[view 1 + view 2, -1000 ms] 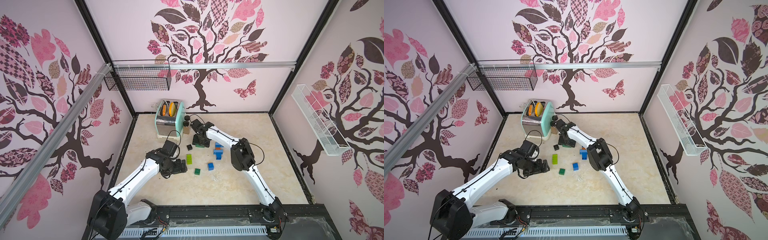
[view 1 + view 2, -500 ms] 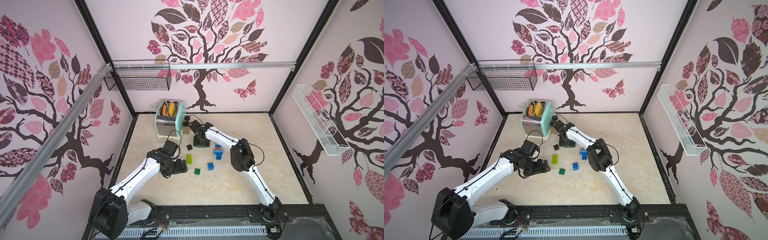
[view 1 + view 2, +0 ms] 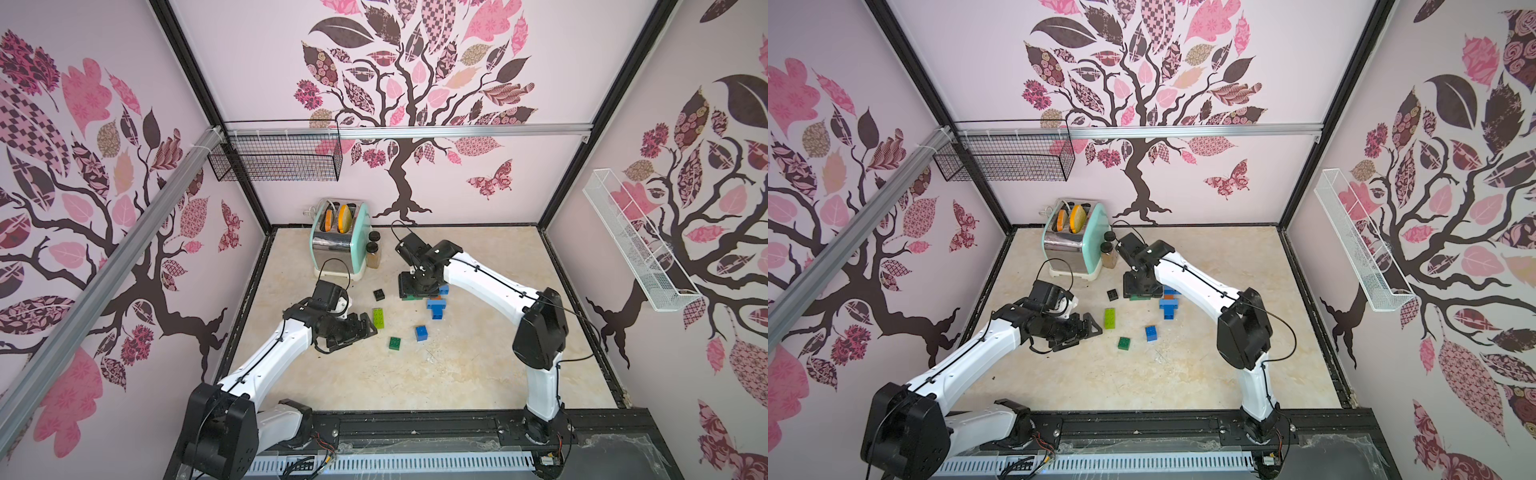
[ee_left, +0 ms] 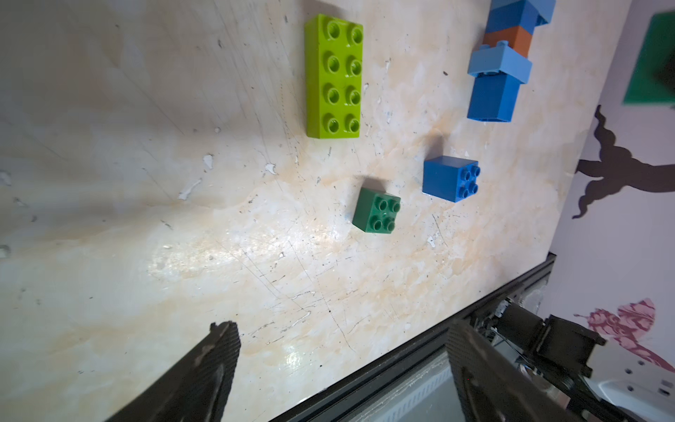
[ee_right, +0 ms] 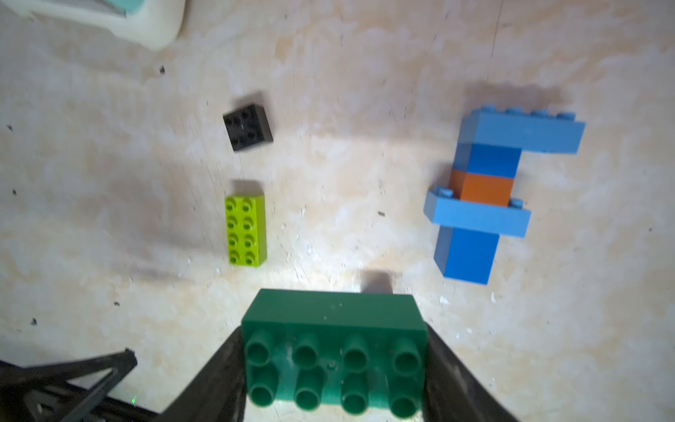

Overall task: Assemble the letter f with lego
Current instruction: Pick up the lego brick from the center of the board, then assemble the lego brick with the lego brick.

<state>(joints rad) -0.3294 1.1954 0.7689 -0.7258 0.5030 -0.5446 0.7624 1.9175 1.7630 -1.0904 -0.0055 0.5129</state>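
The pale marble-look tabletop (image 3: 478, 374) runs open from your left gripper to the front rail (image 3: 415, 424), so you have room there. Your right gripper (image 5: 334, 341) pinches the dark green oblong brick (image 5: 330, 314) by its short ends. The blue stack (image 5: 482, 197) lies just beside it, and the toaster (image 3: 338, 241) and jars (image 3: 372, 253) crowd its back-wall side. Your left gripper (image 4: 341, 329) is spread wide, with the lime brick (image 4: 334, 76) just ahead. In both top views the right gripper hides most of the held brick and the stack's far end.

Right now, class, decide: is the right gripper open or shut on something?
Shut on the dark green brick: the right wrist view shows the right gripper clamping its two short ends.
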